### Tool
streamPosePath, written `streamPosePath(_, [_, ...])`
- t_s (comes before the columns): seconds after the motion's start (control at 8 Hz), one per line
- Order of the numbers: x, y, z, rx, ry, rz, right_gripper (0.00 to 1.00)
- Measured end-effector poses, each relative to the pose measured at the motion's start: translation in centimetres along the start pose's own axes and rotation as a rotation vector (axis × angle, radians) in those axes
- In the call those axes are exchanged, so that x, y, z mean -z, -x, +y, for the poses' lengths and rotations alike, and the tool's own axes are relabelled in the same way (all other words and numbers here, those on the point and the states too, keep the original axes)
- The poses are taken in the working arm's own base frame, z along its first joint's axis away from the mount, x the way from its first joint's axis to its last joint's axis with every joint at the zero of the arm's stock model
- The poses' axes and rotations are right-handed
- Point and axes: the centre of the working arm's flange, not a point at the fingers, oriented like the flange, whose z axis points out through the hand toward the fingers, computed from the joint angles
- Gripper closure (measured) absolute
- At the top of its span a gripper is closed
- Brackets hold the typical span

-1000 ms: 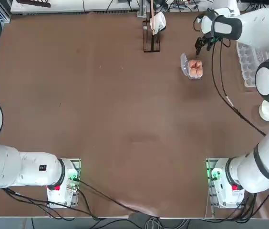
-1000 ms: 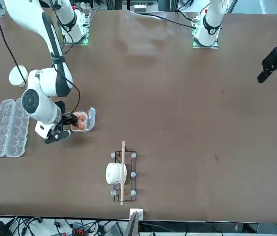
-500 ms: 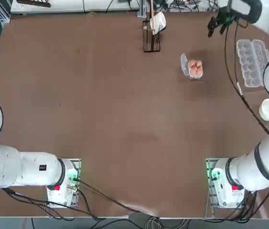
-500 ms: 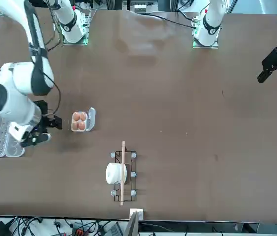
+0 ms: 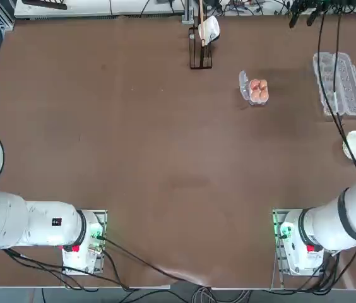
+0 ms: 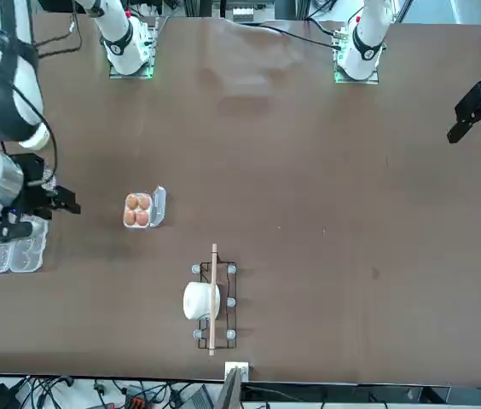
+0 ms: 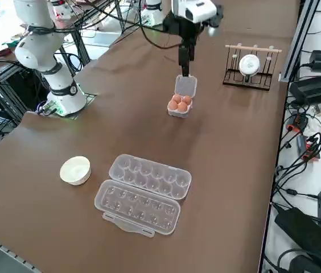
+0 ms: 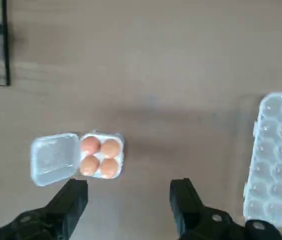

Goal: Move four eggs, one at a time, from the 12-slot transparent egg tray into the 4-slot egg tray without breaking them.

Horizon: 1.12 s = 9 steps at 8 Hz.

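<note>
- Eggs (image 8: 100,157): four orange-brown ones fill the 4-slot egg tray (image 5: 258,92), one in each cup of its two-by-two block, touching their neighbours.
- That small tray's lid flap (image 8: 54,159) stands swung open, tilted up off the brown surface (image 5: 165,139), hinged to the side of the cups.
- My 12-slot transparent egg tray (image 7: 143,192) sits well apart from the small one, near the edge of the surface on my right side; it lies opened out, cup half and lid half side by side.
- Every cup I can see in the long carton holds nothing; from the front its near end (image 6: 6,256) shows bare clear plastic too, the rest being hidden behind my arm.
- A white round bowl (image 7: 75,170) stands just beside the long carton, towards my base; I see nothing in it.
- A dark wire rack (image 6: 213,300) stands near the far edge of the surface with a white object held in it, well away from both trays.
- My right gripper (image 8: 129,197) hangs raised above the surface with its fingers (image 8: 73,197) spread wide and nothing between them.
- Seen from my wrist, the filled small tray lies just beyond one finger, and the long carton lies off to the other side.
</note>
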Motion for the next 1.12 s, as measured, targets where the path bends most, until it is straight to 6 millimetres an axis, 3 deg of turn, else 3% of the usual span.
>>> streamPosePath(0.25, [4.1, 2.5, -0.3, -0.081, -0.004, -0.008, 0.00])
streamPosePath(0.5, [6.9, 4.4, -0.3, -0.128, 0.024, -0.009, 0.00])
streamPosePath(0.88, [9.7, 6.4, -0.3, -0.124, 0.034, 0.012, 0.00])
streamPosePath(1.12, [10.3, 6.8, -0.3, -0.125, 0.031, 0.023, 0.00])
